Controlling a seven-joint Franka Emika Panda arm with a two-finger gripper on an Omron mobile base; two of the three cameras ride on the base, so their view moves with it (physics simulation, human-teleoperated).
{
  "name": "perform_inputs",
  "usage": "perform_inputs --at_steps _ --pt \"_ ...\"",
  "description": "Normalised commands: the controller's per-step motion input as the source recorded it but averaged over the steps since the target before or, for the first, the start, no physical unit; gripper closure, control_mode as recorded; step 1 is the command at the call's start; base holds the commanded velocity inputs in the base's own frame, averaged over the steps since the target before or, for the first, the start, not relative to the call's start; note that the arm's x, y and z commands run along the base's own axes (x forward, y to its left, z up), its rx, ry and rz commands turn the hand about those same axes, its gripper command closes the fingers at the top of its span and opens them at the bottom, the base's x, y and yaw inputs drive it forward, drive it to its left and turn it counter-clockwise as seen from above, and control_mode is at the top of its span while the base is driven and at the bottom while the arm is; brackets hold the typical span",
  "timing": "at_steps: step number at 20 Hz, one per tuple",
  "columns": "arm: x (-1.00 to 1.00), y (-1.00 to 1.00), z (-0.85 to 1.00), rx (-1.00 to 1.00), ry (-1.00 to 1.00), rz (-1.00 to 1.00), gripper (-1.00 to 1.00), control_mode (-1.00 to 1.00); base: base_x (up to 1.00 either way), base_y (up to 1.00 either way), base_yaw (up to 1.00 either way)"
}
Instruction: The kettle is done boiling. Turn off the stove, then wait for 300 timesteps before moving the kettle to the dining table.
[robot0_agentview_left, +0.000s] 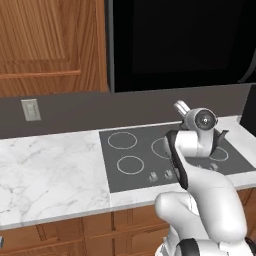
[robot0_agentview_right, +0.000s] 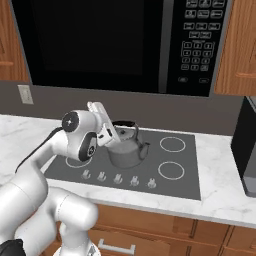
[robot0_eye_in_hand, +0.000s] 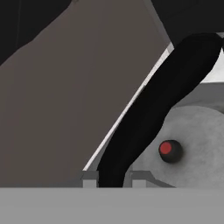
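Behind the arm on its left side, the left base view is showing the stove (robot0_agentview_left: 145, 150) sitting flush in a white marble counter (robot0_agentview_left: 50, 175), with white burner rings and small silver knobs (robot0_agentview_left: 160, 175) along its front edge. The arm's white body is covering much of the cooktop's right half, and the kettle (robot0_agentview_left: 218, 136) is peeking out past the wrist only as a dark spout and a sliver of its body, above the right rear part of the glass. A grey backsplash with a wall outlet (robot0_agentview_left: 30, 109) is running behind, with a wooden cabinet (robot0_agentview_left: 50, 45) above.

From the right base view, the kettle (robot0_agentview_right: 127, 147) is held in the air above the stove (robot0_agentview_right: 175, 172), roughly over the middle of the glass and behind the row of knobs (robot0_agentview_right: 118, 178). The gripper (robot0_agentview_right: 118, 129) is reaching in from the left at the black arched handle. A black microwave (robot0_agentview_right: 125, 45) is hanging above.

Looking along the hand, the gripper (robot0_eye_in_hand: 114, 179) is sitting nearly closed, its two grey fingertips (robot0_eye_in_hand: 89, 179) flanking the thick black handle (robot0_eye_in_hand: 153, 113) and pinching it between them. The kettle's (robot0_eye_in_hand: 197, 144) grey rounded top is lying just beyond, with the black lid knob (robot0_eye_in_hand: 169, 151) bearing a red spot.
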Motion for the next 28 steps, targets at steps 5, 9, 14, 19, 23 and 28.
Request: perform_inputs --at_steps 5,9,14,19,23,28 --pt "0.00 0.00 0.00 0.00 0.00 0.00 1.00 1.00 -0.18 -0.26 -0.28" --pt "0.00 0.00 0.00 0.00 0.00 0.00 1.00 1.00 -0.14 -0.25 -0.36" --pt "0.00 0.00 0.00 0.00 0.00 0.00 1.00 1.00 -0.10 -0.16 -0.41" --pt "0.00 0.00 0.00 0.00 0.00 0.00 1.00 1.00 -0.07 -0.14 -0.43" --pt "0.00 0.00 0.00 0.00 0.00 0.00 1.00 1.00 -0.06 -0.08 -0.46" --pt "0.00 0.00 0.00 0.00 0.00 0.00 1.00 1.00 -0.09 -0.04 -0.49"
